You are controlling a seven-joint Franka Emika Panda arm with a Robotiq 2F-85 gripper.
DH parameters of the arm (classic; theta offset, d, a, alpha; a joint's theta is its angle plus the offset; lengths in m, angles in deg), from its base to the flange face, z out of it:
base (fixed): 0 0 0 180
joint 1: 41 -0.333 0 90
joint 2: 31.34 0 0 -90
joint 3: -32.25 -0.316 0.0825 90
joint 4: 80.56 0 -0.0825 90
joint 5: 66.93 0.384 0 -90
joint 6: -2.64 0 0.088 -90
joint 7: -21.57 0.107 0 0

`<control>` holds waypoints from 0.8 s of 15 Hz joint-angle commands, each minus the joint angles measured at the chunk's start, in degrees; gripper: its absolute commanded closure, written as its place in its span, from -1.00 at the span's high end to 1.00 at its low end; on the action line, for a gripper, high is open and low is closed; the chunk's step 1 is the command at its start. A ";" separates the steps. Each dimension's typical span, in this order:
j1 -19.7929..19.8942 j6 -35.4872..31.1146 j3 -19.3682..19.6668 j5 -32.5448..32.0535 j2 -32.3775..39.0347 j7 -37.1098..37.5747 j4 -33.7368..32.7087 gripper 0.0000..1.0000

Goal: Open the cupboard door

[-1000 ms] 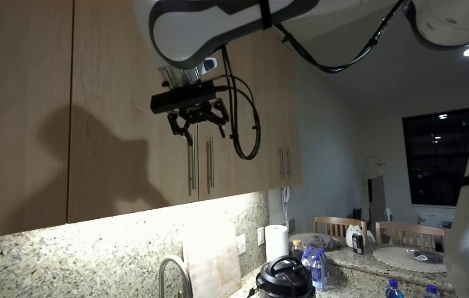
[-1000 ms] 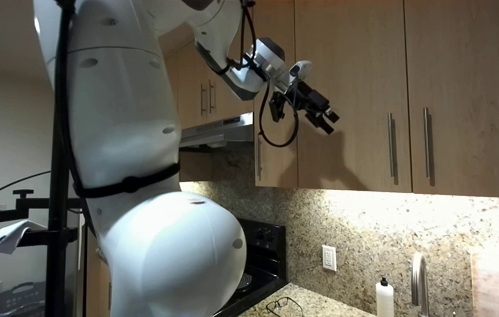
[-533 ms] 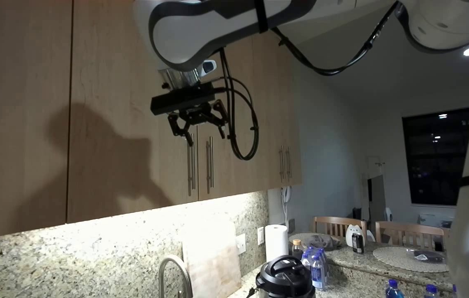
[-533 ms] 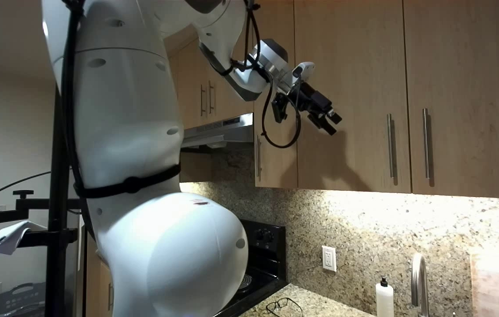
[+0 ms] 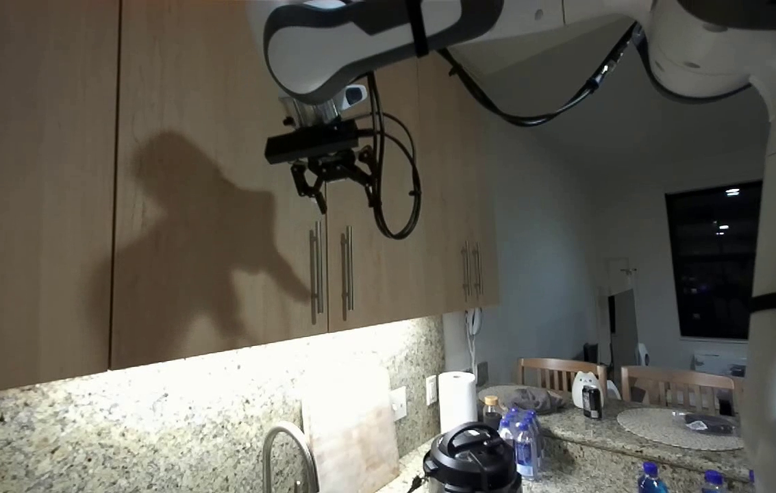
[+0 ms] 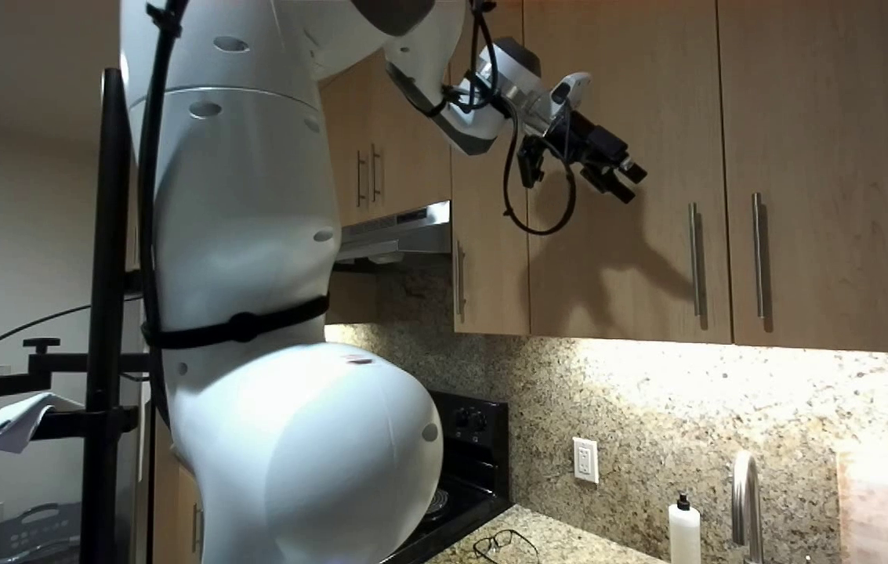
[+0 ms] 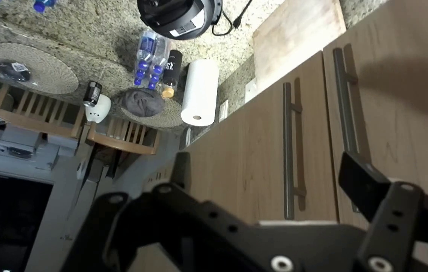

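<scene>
Strong light spills from beneath the cupboards [image 5: 31,205], bleaching the stone wall [image 5: 189,411] and washing out the top of the cutting board [image 5: 353,438] in an exterior view. In both exterior views, a broad, soft-edged shadow [image 5: 189,226] of the arm [image 6: 244,219] darkens the cupboard door [image 6: 675,133], while glare whitens the arm's rounded lower part. The far wall [image 5: 545,239] lies in dim blue-gray, the black window [image 5: 709,267] dotted with small spots of light. In the wrist view, the paper towels [image 7: 200,94] glow white, the door handles [image 7: 288,151] cast thin shadows, and the gripper [image 7: 264,164] — up close — is dark and slightly out of focus.
</scene>
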 commanded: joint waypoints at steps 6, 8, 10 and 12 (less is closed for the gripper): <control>-4.72 3.11 2.16 -9.12 15.10 -1.37 -15.34 1.00; -6.13 4.14 3.51 -10.06 17.55 -1.84 -16.15 1.00; -7.05 4.39 4.99 -10.29 19.01 -2.02 -15.63 1.00; -7.67 4.60 6.37 -10.33 20.42 -1.78 -15.50 1.00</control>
